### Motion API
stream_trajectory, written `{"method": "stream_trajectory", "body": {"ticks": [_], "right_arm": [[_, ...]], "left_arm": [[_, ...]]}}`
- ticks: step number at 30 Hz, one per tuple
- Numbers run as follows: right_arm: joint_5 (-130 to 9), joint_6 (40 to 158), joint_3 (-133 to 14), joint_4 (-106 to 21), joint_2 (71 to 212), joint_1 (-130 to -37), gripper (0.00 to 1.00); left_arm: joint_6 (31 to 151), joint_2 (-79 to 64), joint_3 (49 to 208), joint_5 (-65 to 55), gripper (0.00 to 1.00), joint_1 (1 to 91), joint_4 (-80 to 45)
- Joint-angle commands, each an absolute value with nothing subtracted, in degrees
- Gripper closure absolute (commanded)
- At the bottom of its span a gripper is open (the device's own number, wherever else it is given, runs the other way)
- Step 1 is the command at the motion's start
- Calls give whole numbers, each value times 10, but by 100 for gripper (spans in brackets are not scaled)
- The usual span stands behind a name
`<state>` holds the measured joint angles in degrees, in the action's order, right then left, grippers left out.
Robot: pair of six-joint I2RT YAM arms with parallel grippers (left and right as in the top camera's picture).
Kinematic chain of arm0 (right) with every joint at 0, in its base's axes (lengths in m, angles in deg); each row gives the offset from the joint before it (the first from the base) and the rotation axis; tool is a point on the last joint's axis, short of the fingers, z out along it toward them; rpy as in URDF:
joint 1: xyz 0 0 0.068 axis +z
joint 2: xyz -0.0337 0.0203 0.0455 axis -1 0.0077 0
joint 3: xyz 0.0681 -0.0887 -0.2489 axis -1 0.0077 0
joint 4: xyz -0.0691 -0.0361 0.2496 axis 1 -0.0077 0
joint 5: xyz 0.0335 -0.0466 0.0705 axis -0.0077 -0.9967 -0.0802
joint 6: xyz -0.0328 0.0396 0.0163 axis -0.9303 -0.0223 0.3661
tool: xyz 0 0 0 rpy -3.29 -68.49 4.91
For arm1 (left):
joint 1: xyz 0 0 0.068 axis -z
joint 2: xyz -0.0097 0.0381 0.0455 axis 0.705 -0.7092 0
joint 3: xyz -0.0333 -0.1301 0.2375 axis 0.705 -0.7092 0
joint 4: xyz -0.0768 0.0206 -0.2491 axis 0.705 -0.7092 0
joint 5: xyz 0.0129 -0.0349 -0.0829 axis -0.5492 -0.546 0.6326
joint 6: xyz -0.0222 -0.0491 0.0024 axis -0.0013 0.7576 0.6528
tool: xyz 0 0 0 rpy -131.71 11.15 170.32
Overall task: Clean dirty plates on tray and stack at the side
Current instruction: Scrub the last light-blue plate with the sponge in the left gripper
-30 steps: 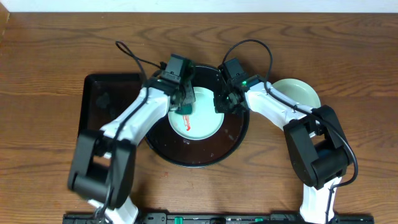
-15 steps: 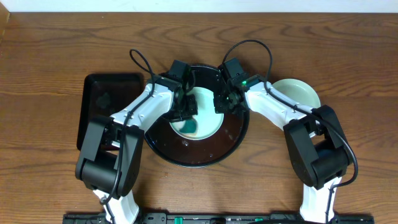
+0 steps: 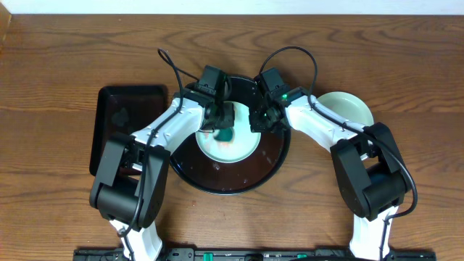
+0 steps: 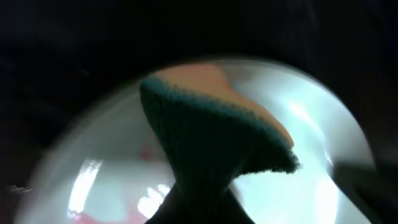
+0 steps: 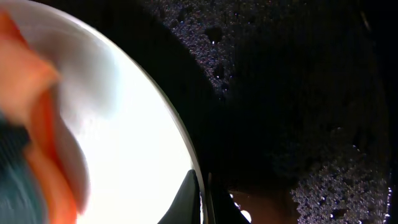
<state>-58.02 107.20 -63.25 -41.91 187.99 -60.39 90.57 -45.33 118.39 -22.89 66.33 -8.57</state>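
White plate (image 3: 233,150) on black tray (image 3: 272,156) | left pincer (image 3: 220,125) holding sponge (image 3: 226,135) | right pincer (image 3: 256,125) pinching plate rim | wood table (image 3: 58,58)

From where I stand, nearly everything in sight is one broad table (image 3: 51,58) of brown wood. Its grain runs lengthwise from left to right in long streaks, with darker wavy bands and looping figure toward the far edge. The finish is matte and takes the light softly. Beyond the far edge lies a thin pale strip (image 3: 232,6), white or near it; whether it is wall or floor I cannot tell. At the far left corner a narrow sliver of lighter tan (image 3: 3,25) shows past the table's edge. The light is even and diffuse, coming from above, and the shadows on the wood are faint and soft-edged.
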Motion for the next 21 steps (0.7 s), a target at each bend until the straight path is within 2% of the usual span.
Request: {"method": "stream_trajectory", "body": {"ticks": [1,5,9,12,18,21], "right_arm": [[-592,1075,-625,-424,1906,-591,99],[-592,1075,-625,-424,1906,-591,99],[-592,1075,-625,-424,1906,-591,99],[-592,1075,-625,-424,1906,-591,99],[-592,1075,-625,-423,1906,-591,99],[-592,1075,-625,-423,1906,-591,99]], "left_arm": [[893,-462,1184,-389,92,661,-63],[914,-462,1184,-451,92,661,-71],[942,-462,1184,-436,92,663,-122],[936,-462,1184,-352,92,663,-169],[794,-462,1184,-101,92,663,-208],[770,-462,1184,-75,92,663,-204]]}}
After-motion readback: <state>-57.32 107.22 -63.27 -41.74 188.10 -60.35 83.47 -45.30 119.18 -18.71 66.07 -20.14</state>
